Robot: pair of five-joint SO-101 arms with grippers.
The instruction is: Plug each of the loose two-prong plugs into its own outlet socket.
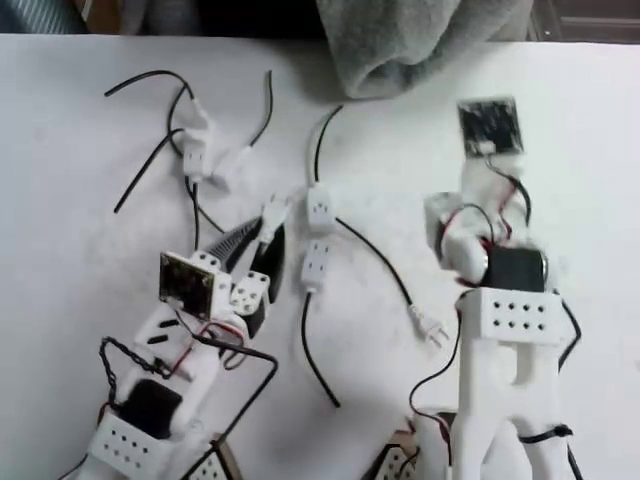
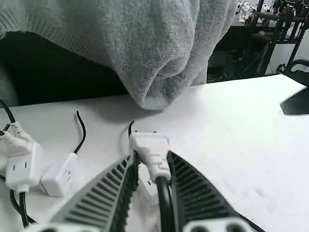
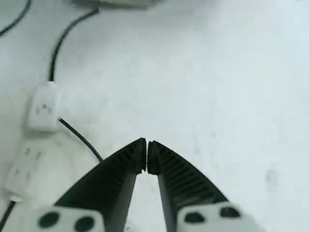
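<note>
My left gripper (image 1: pixel 268 225) (image 2: pixel 150 159) is shut on a white two-prong plug (image 1: pixel 273 210) (image 2: pixel 148 147), held by its body with the prongs pointing away and its black cord running back between the fingers. Just beyond and beside it lie two white outlet sockets (image 1: pixel 318 205) (image 1: pixel 316 262) on black cords, also seen as sockets (image 3: pixel 42 106) (image 3: pixel 24 166). Another loose plug (image 1: pixel 430 328) lies on the table beside the right arm. My right gripper (image 3: pixel 146 154) is shut on nothing, over bare table right of those sockets.
A cluster of sockets and cords (image 1: pixel 195 150) (image 2: pixel 21 166) lies at the back left. A grey cloth (image 1: pixel 400 45) (image 2: pixel 159 48) drapes over the far table edge. Loose black cords (image 1: pixel 375 260) cross the middle.
</note>
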